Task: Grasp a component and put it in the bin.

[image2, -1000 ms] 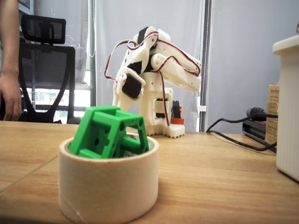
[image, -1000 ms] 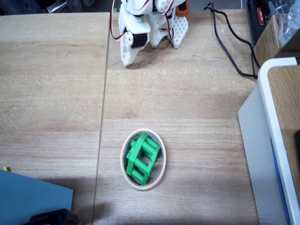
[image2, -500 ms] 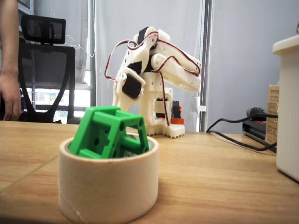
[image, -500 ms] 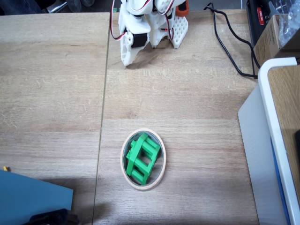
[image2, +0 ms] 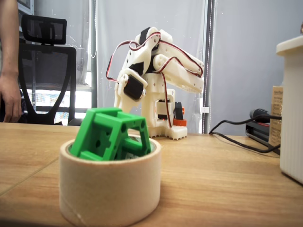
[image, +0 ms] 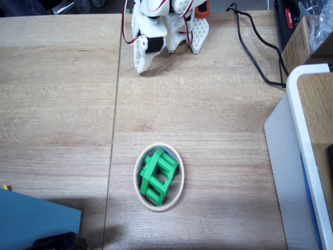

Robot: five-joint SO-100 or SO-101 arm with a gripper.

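- At the left edge of a fixed view a person's hand (image2: 10,97) hangs in front of a black office chair (image2: 47,71)
- The green hexagonal component (image: 158,175) lies tilted inside the masking-tape ring bin (image: 142,162) on the wooden table (image: 218,120); its upper part rises above the ring's rim
- The white arm (image2: 158,71) is folded at its base, well apart from the bin; its gripper (image: 144,63) is clenched on nothing
- A black cable (image: 255,47) trails right of the arm, beside a white box (image: 294,99)

In a fixed view the component (image: 157,175) sits tilted inside the bin (image: 177,193), with the arm (image: 161,28) at twelve o'clock and the white box (image: 291,172) at three o'clock.
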